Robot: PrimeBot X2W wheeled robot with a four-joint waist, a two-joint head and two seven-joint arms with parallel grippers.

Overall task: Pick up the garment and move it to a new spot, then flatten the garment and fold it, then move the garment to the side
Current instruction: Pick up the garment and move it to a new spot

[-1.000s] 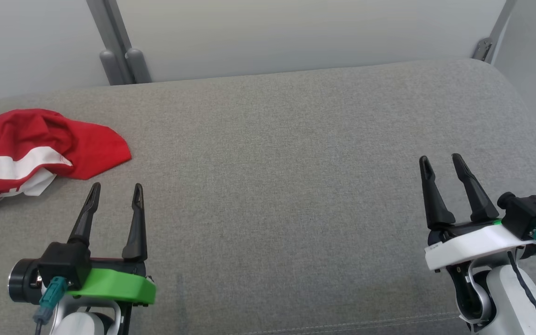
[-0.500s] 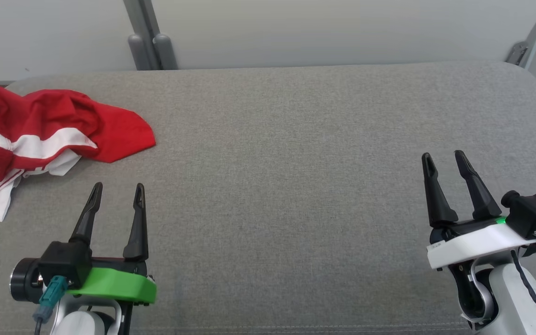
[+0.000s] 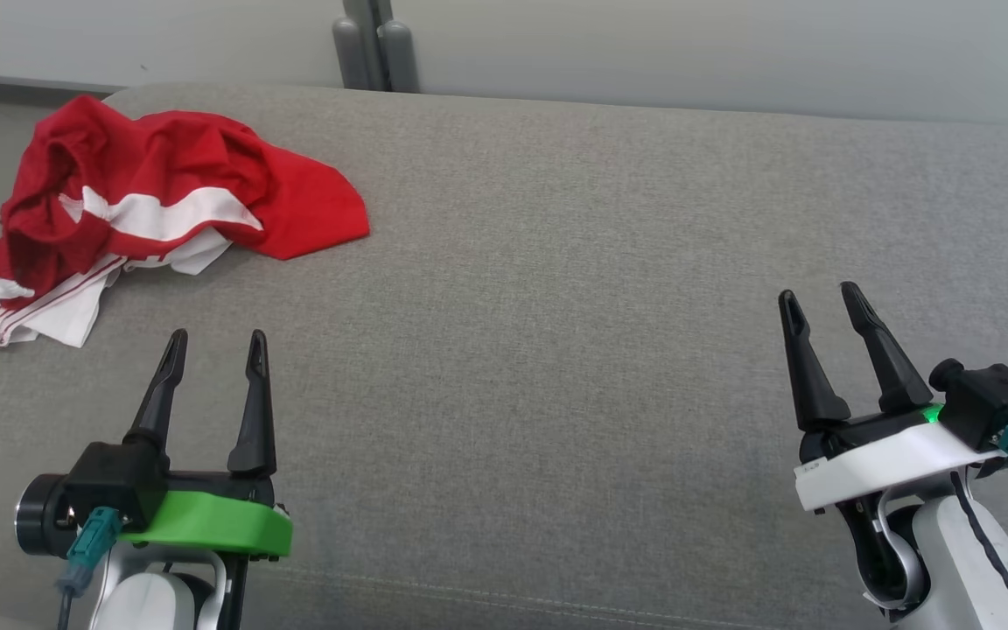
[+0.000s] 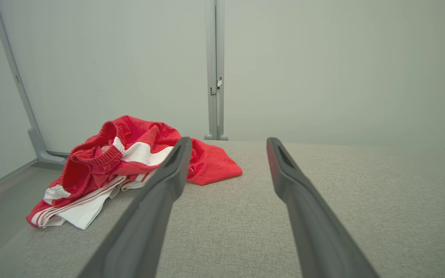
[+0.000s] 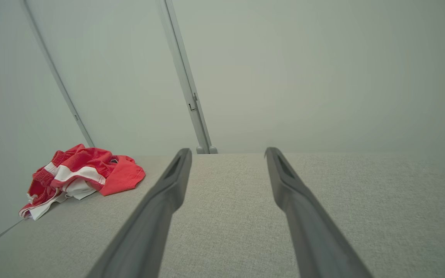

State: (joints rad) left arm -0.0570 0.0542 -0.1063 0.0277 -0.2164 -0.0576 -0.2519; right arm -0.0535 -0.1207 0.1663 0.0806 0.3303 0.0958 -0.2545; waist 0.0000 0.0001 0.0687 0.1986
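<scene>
Near: left gripper (image 3: 217, 337) and right gripper (image 3: 819, 293) low over the grey cushion (image 3: 556, 350), each with its 2 fingers spread wide, holding nothing. Further: garment (image 3: 163, 192), red with white stripes, crumpled at the cushion's far left corner, apart from both grippers. Left wrist view resolves a gathered elastic waistband (image 4: 91, 158), so probably shorts; from the head it reads as just folds. Behind: grey post (image 3: 373, 44) against the wall.
</scene>
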